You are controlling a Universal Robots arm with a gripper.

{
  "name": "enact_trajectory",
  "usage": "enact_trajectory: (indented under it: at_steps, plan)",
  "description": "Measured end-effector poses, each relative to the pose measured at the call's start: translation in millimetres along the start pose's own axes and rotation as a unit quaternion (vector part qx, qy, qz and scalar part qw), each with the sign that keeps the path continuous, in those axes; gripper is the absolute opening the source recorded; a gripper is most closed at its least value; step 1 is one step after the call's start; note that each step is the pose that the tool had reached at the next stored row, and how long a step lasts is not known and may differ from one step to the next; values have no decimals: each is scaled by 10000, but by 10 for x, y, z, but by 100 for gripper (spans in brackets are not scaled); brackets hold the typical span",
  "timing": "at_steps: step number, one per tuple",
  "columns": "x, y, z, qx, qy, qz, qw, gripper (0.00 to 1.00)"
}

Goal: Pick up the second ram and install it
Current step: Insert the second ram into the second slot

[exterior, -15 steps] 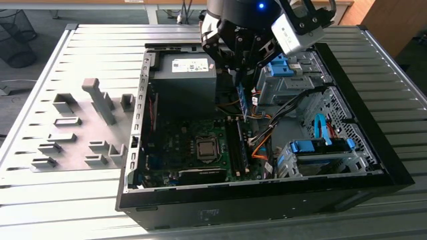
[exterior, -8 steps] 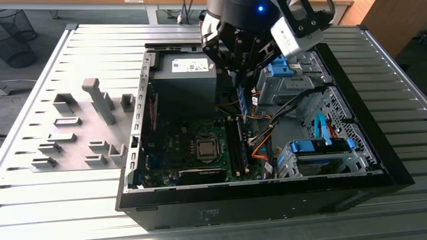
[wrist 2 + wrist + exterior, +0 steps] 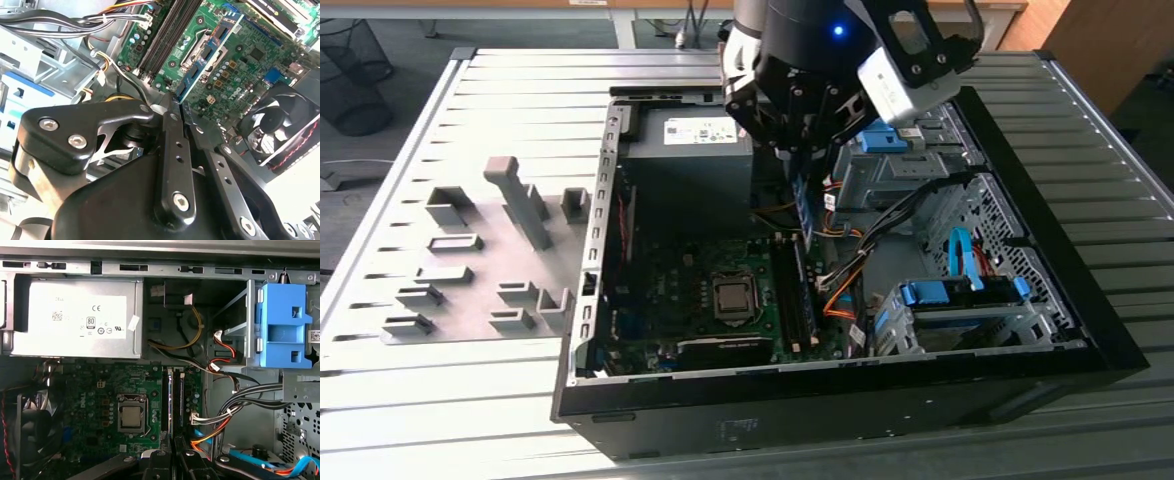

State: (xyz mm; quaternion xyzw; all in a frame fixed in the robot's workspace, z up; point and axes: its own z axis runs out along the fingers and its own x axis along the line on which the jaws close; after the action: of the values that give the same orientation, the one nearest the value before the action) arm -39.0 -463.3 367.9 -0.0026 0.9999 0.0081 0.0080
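Gripper (image 3: 179, 107) clamped on the second ram (image 3: 209, 55), held edge-on above the motherboard (image 3: 95, 405) near the memory slots (image 3: 172, 400) inside the open case (image 3: 587, 300). Probably light, stiff, fragile; best pinched by the top edge, away from chips.

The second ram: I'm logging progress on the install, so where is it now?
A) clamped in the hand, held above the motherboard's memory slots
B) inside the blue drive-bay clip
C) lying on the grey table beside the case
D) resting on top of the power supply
A: in the second wrist view the second ram sticks out from the closed hand over the motherboard; the exterior view shows it hanging above the memory slots.
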Motion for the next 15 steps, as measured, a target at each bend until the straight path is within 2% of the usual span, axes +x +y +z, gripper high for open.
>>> enact_trajectory:
  at_steps: [15]
  plan:
    - [4, -4, 260, 21, 0, 0, 10000, 14]
